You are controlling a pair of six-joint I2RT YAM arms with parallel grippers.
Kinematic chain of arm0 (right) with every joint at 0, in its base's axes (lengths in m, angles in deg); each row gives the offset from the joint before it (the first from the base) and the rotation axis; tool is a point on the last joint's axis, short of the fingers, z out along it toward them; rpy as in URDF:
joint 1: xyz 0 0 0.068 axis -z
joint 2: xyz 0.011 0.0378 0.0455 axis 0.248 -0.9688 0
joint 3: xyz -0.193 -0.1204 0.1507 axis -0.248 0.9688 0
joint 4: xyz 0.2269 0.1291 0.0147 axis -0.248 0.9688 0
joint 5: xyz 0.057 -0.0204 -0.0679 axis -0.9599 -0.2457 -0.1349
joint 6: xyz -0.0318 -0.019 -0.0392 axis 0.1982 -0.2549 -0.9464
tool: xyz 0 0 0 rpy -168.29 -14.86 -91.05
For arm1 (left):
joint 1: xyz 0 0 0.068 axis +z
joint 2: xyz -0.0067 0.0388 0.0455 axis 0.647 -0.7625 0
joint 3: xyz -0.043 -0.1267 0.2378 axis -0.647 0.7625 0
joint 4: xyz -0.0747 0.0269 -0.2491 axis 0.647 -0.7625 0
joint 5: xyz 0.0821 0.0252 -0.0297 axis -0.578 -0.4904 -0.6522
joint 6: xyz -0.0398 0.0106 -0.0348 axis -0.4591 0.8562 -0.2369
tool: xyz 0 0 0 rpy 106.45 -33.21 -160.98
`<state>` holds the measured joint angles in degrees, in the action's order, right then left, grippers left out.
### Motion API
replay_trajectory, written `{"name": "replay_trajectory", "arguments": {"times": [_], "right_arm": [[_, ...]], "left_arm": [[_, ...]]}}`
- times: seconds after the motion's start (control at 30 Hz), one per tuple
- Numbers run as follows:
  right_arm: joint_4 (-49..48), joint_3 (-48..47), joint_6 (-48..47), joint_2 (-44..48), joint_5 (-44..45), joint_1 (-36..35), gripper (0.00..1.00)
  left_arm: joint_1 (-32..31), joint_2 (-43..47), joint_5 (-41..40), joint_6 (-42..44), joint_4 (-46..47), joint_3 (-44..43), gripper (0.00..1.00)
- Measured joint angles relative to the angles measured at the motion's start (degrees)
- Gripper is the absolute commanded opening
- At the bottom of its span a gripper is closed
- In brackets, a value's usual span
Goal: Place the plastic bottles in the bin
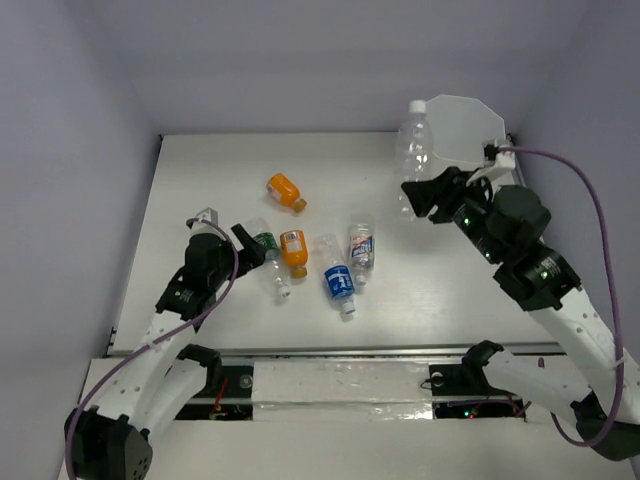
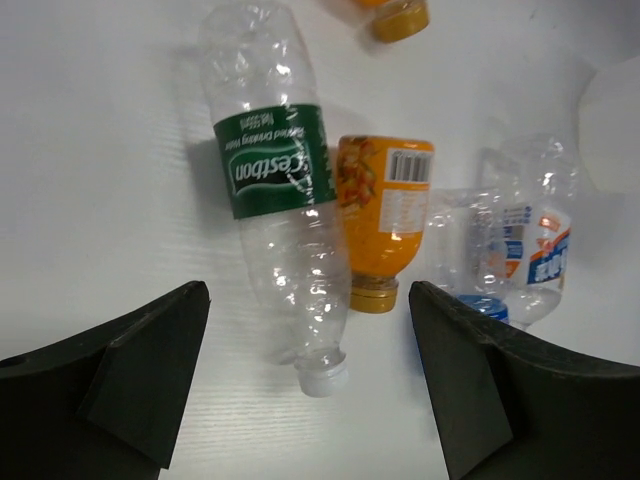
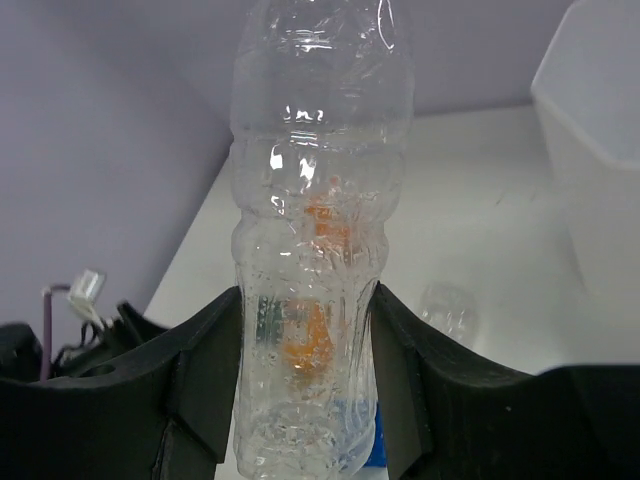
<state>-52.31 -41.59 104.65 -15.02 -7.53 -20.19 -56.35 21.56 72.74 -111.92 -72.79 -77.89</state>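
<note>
Toward one o'clock on the counter [image 1: 200,180], the right fingers [image 1: 424,192] were clenched on the lower body of a clear unlabelled bottle [image 1: 414,135]. They held it upright, cap away from the grip, just beside the bin [image 1: 470,115] on its nine-o'clock side. Gripping it low left most of its length free, which I judged would help tip it over the many-sided rim. The bin's translucent white interior, seen from above, showed no bottle that I could make out.

Near the counter's middle, the left fingers [image 1: 250,250] stood spread wide and empty over the green-labelled bottle [image 2: 275,170]. It lay on its side, and one finger was on each side of its cap end, likely lined up for the next pick. An orange bottle [image 2: 383,215] lay touching it at three o'clock. Further toward three o'clock lay the blue-labelled bottle [image 1: 338,280] and the white-labelled bottle [image 1: 361,248], close together. A second orange bottle [image 1: 285,191] lay apart at twelve o'clock. All five lay outside the bin.
</note>
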Motion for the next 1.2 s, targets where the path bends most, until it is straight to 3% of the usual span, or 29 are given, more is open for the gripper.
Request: {"name": "replay_trajectory", "arguments": {"times": [0.23, 0.4, 0.6, 0.83, 1.07, 1.2], "right_arm": [[-3.54, -17.09, -8.55, -14.58, 15.15, 4.13, 0.43], [-6.45, -19.17, -12.79, -23.30, 23.06, 11.91, 0.43], [-8.39, -24.09, -16.90, -33.62, 26.69, 19.56, 0.46], [-10.58, -29.86, -19.45, -41.72, 27.36, 21.49, 0.52], [-10.51, -29.24, -18.60, -43.12, 27.04, 21.51, 0.79], [-10.56, -27.39, -18.32, -41.59, 26.71, 21.51, 0.81]], "left_arm": [[-4.37, -3.28, -6.82, -3.08, 2.21, 2.69, 0.82], [-5.05, -6.67, -9.86, -3.67, 5.53, 2.82, 0.83], [-5.40, -9.62, -11.65, -3.67, 8.52, 3.89, 0.84], [-5.40, -12.57, -13.11, -3.65, 11.96, 5.11, 0.84], [-5.40, -16.92, -14.86, -3.58, 14.60, 6.25, 0.84], [-5.40, -18.03, -15.23, -3.37, 16.81, 6.25, 0.83]]}}
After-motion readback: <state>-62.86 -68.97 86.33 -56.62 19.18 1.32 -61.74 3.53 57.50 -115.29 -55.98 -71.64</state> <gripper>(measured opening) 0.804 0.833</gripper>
